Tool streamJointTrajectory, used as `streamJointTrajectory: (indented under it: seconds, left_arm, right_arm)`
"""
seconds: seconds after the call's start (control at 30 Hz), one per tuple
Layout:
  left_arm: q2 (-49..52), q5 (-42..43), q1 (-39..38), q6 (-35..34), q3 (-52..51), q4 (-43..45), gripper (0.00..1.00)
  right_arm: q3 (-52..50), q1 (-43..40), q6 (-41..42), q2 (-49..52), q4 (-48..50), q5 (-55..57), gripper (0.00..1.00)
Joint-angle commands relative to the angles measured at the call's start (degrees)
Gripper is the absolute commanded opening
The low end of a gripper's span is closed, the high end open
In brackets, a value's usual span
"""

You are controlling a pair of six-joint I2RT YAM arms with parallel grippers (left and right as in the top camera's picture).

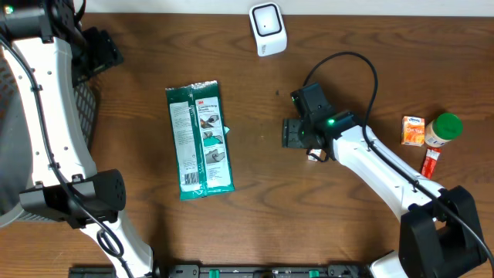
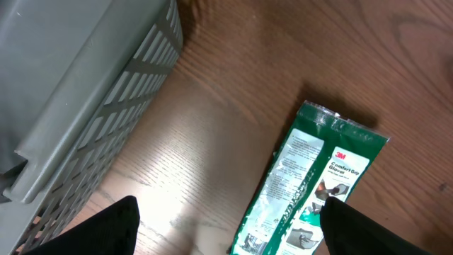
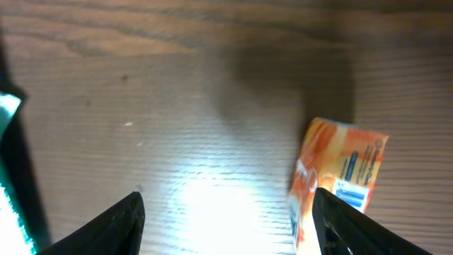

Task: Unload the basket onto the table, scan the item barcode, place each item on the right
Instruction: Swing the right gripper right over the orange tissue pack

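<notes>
Right wrist: orange packet (image 3: 340, 173) down, nothing held.
Our right gripper (image 3: 228, 207) gapes beside it, well short of the scanner (image 1: 267, 29), probably to grip it barcode-outward; our left gripper (image 2: 230, 209) waits open, left of the scanner.

The table (image 1: 255, 208) is grained in dark brown wood. The packet (image 1: 199, 139) is printed in green, with a white text panel. The scanner (image 1: 268, 29) is cased in white. A small pouch (image 3: 340, 177) is coloured orange, with blue marking. The basket (image 2: 85, 92) is slatted in grey.
</notes>
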Motion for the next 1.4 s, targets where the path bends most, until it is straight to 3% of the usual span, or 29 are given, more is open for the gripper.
streamJointTrajectory:
  seconds: [0.0,0.37,0.43,0.53,1.03,1.17,1.3,1.37]
  left_arm:
    - [0.42,-0.74,0.24,0.79,0.24,-3.23,0.82]
    - [0.42,-0.74,0.24,0.79,0.24,-3.23,0.82]
    - [0.42,-0.74,0.24,0.79,0.24,-3.23,0.82]
    - [0.42,-0.74,0.24,0.79,0.24,-3.23,0.82]
    - [0.42,-0.74,0.24,0.79,0.24,-3.23,0.82]
    - [0.42,-0.74,0.24,0.79,0.24,-3.23,0.82]
    - [0.42,-0.74,0.24,0.79,0.24,-3.23,0.82]
    - [0.42,-0.74,0.24,0.79,0.24,-3.23,0.82]
  right_arm:
    - [-0.24,0.2,-0.63,0.15,0.09,-2.16,0.7]
    - [-0.07,-5.29,-0.66,-7.39,-3.08,1.03,0.61]
    - [-0.07,-6.45,-0.68,-8.85,-4.76,1.51,0.48]
    - [-0.15,-7.93,-0.63,-9.07,-7.43,3.06,0.01]
    - [-4.02,-8.79,2.8,1.99,-4.72,-0.11,0.01]
    - [-4.02,-8.81,2.36,2.82,-1.79,-7.69,0.01]
    - [-3.98,-8.81,-5.44,1.88,4.04,-19.67,0.02]
    - [-3.98,-8.81,-7.82,1.77,5.75,-23.32,0.07]
